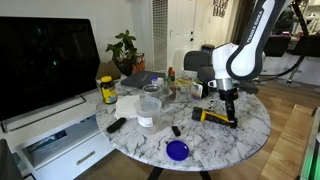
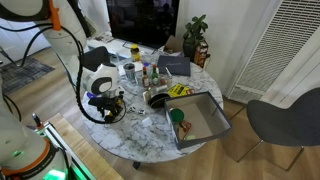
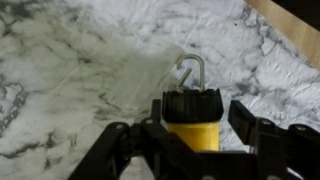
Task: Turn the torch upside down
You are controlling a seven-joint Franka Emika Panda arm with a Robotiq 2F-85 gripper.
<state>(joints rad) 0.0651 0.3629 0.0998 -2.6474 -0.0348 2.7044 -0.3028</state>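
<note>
The torch (image 1: pixel 214 116) lies on its side on the marble table, with a yellow body and black ends. In the wrist view the torch (image 3: pixel 191 134) shows a black cap with a metal hook pointing away from me. My gripper (image 1: pixel 228 97) hangs just above one end of the torch. In the wrist view my gripper (image 3: pixel 197 118) is open, with a finger on each side of the torch and a gap showing at the right finger. In an exterior view the gripper (image 2: pixel 106 101) covers most of the torch.
A jar with a yellow lid (image 1: pixel 106 90), a clear plastic container (image 1: pixel 150 105), a black remote (image 1: pixel 116 125) and a blue disc (image 1: pixel 177 150) are on the round table (image 1: pixel 250 135). A grey tray (image 2: pixel 212 127) is at the table's far side. A TV (image 1: pixel 45 60) is beside the table.
</note>
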